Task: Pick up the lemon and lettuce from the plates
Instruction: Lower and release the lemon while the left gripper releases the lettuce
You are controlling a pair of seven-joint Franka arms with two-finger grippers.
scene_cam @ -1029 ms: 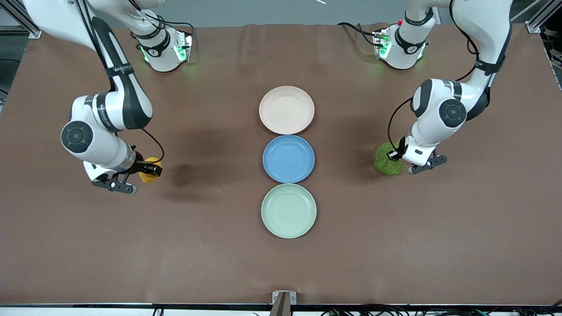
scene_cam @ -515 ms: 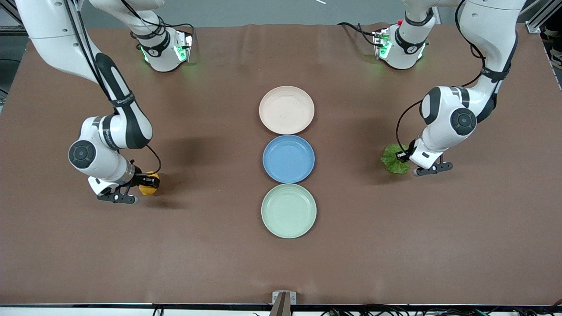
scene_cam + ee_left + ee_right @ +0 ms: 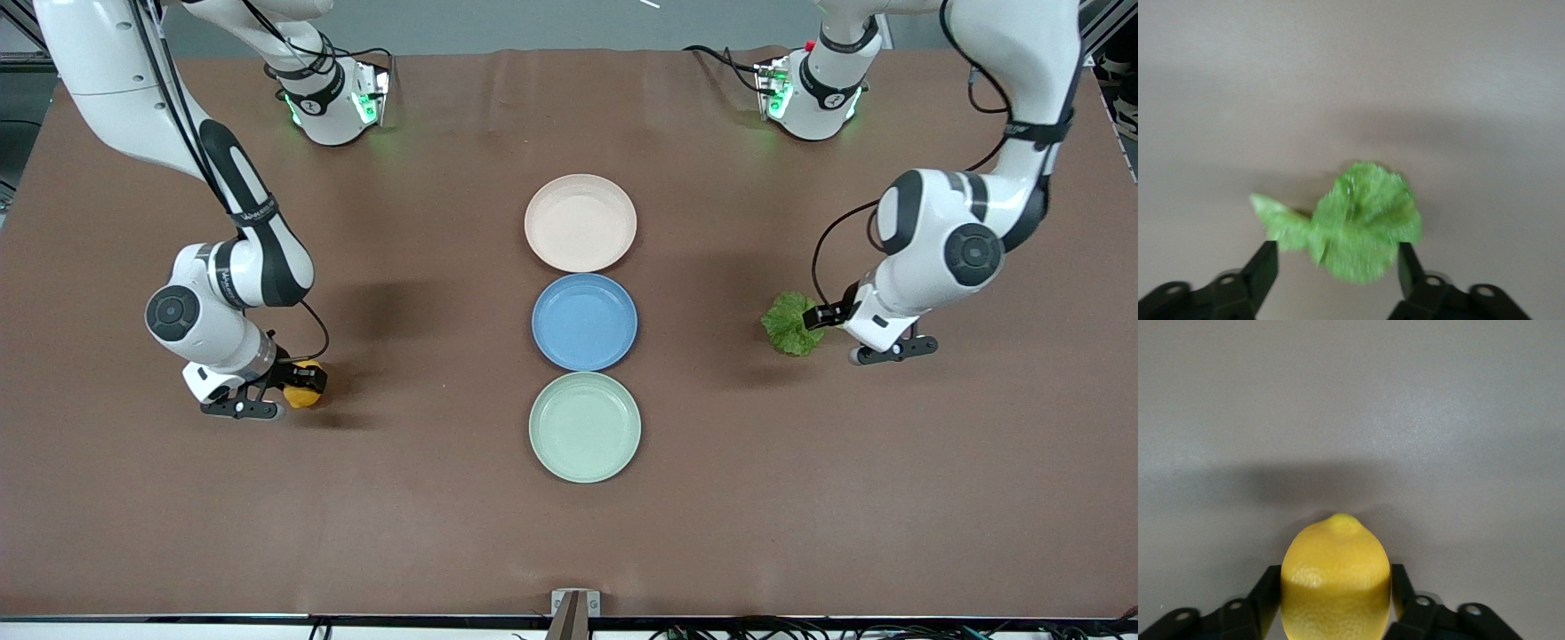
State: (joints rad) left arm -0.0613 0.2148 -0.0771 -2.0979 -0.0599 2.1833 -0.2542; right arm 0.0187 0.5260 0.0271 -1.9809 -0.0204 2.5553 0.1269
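The lemon point(image 3: 299, 397) is between the fingers of my right gripper point(image 3: 303, 386), low at the brown table toward the right arm's end. In the right wrist view the lemon point(image 3: 1336, 577) fills the right gripper point(image 3: 1336, 587), with both fingers against its sides. The lettuce point(image 3: 787, 324) lies on the table toward the left arm's end, just in front of my left gripper point(image 3: 820, 316). In the left wrist view the lettuce point(image 3: 1355, 223) sits at the tips of the left gripper point(image 3: 1336, 257), whose jaws stand wide apart. The beige-pink plate point(image 3: 581, 222) and the mint green plate point(image 3: 584, 427) are empty.
A blue plate point(image 3: 584, 321) sits between the two other plates in a row down the middle of the table. The arm bases point(image 3: 331, 98) and cables stand along the table's edge farthest from the front camera.
The right arm came down, and the left arm rose and swung slightly outward from the plates. The lemon went lower and nearer the front camera. The left gripper drew back from the lettuce, which it had let go of.
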